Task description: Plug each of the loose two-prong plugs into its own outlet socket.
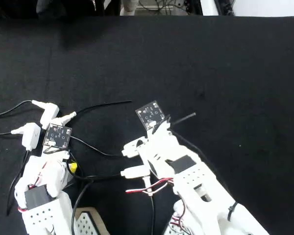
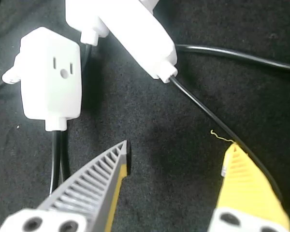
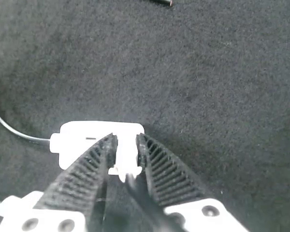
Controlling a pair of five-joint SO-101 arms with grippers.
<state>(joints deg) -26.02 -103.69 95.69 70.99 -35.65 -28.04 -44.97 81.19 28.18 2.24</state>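
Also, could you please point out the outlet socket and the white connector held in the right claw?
outlet socket (image 2: 50, 94): left wrist view, its white front face.
white connector (image 3: 78, 142): right wrist view, its flat white body.

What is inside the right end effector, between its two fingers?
A white plug sits in the right end effector, over the black cloth. Its prongs cannot be seen; the fingers cover that end.

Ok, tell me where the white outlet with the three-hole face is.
Left wrist view: the white outlet lies face up on the black cloth, just ahead of the open left gripper, beside a white plug with a black cord.
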